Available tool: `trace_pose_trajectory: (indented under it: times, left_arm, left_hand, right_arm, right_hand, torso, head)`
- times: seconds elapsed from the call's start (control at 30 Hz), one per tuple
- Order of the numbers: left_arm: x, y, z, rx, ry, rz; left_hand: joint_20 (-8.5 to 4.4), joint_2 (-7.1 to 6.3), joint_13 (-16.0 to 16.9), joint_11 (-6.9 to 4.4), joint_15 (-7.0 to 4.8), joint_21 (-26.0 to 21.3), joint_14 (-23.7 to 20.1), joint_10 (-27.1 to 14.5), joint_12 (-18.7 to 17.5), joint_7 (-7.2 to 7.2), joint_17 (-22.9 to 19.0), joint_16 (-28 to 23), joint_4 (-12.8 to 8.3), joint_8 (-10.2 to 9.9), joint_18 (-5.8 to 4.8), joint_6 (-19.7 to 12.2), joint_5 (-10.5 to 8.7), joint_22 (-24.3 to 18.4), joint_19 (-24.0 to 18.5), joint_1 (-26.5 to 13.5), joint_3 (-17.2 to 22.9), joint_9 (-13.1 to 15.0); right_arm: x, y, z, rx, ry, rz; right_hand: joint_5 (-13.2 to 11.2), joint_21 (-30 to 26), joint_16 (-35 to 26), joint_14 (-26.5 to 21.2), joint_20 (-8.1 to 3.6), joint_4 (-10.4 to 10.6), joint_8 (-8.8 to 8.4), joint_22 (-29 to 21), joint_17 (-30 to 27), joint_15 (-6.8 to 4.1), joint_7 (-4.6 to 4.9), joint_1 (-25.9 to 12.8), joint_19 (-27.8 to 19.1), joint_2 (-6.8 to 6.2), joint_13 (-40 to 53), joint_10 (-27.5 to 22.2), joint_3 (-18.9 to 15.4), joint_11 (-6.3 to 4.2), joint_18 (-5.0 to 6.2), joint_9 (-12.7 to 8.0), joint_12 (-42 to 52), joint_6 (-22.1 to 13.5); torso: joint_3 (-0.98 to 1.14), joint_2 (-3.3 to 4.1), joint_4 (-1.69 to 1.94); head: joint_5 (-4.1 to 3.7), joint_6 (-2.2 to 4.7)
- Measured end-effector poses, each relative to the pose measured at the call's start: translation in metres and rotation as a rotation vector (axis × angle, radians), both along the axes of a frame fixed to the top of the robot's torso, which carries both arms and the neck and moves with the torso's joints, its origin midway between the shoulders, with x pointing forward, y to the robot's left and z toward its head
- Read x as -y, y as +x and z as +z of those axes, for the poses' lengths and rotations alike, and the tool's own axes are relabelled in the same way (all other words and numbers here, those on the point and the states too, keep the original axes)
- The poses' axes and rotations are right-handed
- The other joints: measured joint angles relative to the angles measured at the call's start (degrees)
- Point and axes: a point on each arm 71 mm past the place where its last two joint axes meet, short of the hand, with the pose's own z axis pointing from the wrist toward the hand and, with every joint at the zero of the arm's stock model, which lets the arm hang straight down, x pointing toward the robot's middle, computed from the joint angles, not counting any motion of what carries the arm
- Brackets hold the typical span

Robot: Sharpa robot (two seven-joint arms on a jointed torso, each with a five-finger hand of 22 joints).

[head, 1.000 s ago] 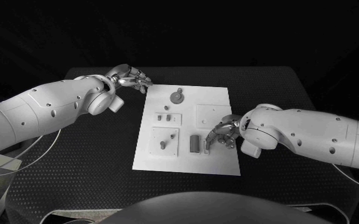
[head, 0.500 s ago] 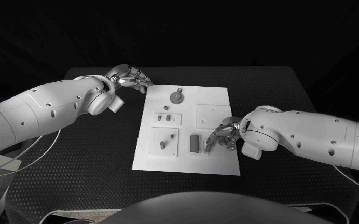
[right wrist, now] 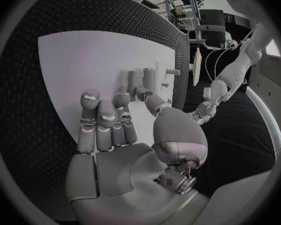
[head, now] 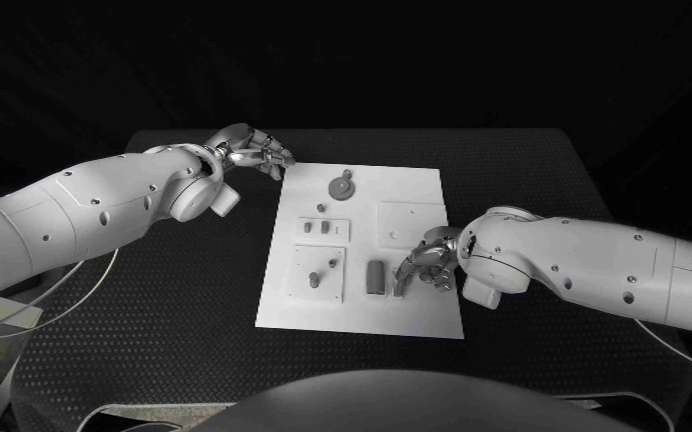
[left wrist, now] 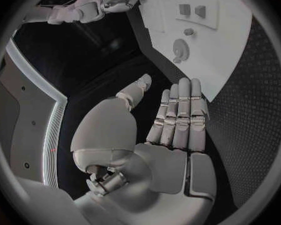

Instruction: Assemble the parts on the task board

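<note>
Left hand (head: 254, 152) hovers off the far left corner of the white board (head: 418, 317), fingers loosely apart and holding nothing, probably parked clear of the work. At mid-table the board carries small grey parts (head: 375, 276). Right hand (head: 433, 260) hangs over the near right area, fingers curled down beside an upright grey block, apparently to grasp; whether it grips anything I cannot tell.

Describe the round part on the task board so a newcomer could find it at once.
Start at the white task board in the middle of the table. Go to its far edge, near the left hand. The round disc part lies there alone; the other parts look blocky or elongated.
</note>
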Motion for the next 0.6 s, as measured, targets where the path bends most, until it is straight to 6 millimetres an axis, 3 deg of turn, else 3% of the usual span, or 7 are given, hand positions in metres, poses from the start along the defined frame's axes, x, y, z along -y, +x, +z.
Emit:
trace_pose_trajectory:
  times: [0.6]
  left_arm:
    - [-0.0005,-0.0002,0.0,-0.001,0.0,0.0]
  left_hand:
    - [0.0,0.0,-0.01,0.0,0.0,0.0,0.0,0.0,0.23,0.01,0.07,-0.02,0.0,0.0,0.0,0.01,0.0,0.01,0.0,0.0,0.0,-0.05]
  right_arm:
    - [-0.0036,0.0018,-0.0006,0.034,-0.017,0.041]
  right_hand:
    - [0.0,-0.22,-0.08,0.03,0.02,0.31,-0.19,0.0,0.0,0.15,0.02,-0.21,0.0,-0.24,0.01,0.01,0.32,0.0,0.0,-0.24,0.0,-0.05]
  torso:
    - [-0.03,-0.01,-0.01]
  head:
    - [0.26,0.0]
